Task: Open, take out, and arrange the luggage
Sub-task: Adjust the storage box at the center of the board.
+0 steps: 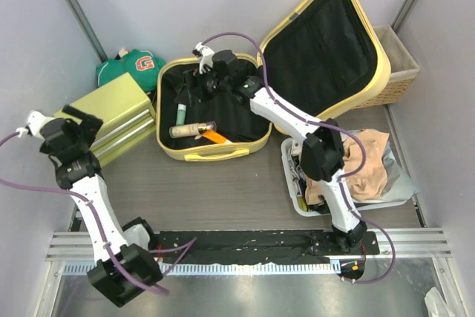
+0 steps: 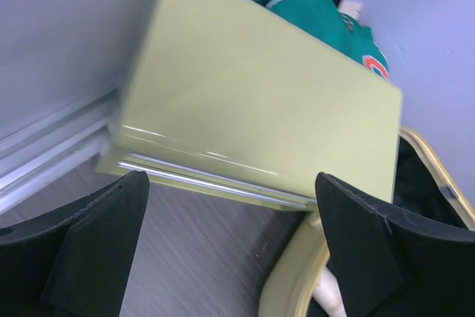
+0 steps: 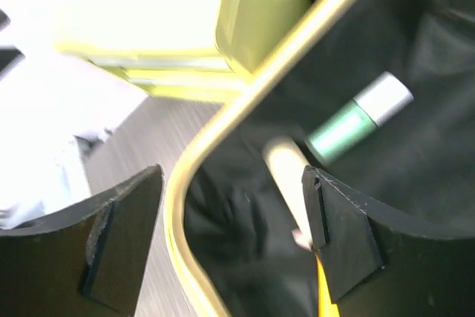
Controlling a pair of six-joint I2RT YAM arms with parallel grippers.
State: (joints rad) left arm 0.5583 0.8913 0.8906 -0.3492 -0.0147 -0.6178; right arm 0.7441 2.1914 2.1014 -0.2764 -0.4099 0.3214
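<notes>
Hovering above the open luggage (image 1: 223, 152) at upper centre, your right jaws stand released; inside lie a green tube (image 1: 180, 115) and a beige tube (image 1: 191, 131). Left jaws released too.

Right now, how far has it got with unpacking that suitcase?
Done: the suitcase lies open, and clothes sit on the tray beside it. In hand: the right gripper, open and empty, reaches inside. Left: a green tube, a beige bottle and an orange item lie inside, waiting.
</notes>
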